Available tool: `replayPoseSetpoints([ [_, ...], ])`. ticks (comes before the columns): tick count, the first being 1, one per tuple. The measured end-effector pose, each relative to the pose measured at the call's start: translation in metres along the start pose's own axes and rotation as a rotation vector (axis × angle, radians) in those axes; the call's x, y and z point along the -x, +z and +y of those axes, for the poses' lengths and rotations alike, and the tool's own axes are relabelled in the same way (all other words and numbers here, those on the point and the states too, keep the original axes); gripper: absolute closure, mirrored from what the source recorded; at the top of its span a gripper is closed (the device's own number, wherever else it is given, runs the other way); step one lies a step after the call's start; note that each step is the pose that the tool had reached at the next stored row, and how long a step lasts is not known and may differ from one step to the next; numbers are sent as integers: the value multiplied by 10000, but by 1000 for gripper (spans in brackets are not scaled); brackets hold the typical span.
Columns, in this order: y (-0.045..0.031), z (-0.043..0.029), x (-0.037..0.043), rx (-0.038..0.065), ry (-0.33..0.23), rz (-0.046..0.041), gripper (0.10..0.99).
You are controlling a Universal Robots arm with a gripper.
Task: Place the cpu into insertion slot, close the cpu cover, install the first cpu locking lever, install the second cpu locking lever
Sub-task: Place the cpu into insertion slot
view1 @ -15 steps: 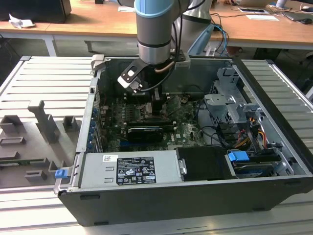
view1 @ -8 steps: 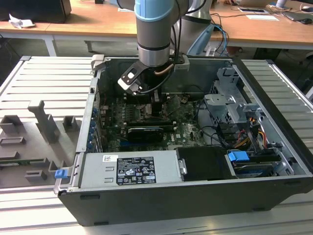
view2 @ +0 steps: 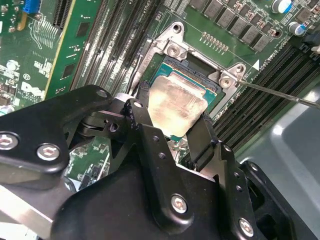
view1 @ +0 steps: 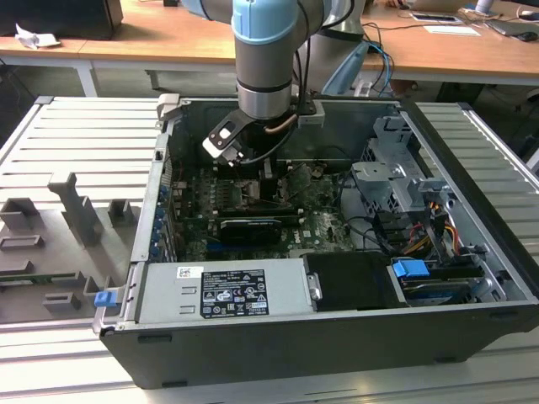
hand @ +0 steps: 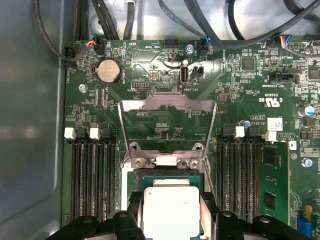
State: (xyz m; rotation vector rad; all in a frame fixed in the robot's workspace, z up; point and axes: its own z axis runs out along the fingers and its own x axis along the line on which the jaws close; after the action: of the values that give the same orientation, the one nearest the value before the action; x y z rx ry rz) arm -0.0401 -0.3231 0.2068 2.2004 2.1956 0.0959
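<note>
The hand point(view2: 172, 114) pinches the cpu point(hand: 171, 207) between its two black fingers point(view2: 141, 102), one on each opposite edge. The chip lies right over the insertion slot point(hand: 167, 176) with its pale metal face up - whether it is fully seated, I cannot tell. The cpu cover point(hand: 167, 102) stands swung open beyond its hinge, over the green motherboard point(hand: 235, 85) - all inside the open computer case point(view1: 337, 353).
</note>
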Motion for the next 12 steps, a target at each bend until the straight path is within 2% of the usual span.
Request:
replayPoseSetpoints([
  [12,59,-4,-42,-29,0,1,545],
])
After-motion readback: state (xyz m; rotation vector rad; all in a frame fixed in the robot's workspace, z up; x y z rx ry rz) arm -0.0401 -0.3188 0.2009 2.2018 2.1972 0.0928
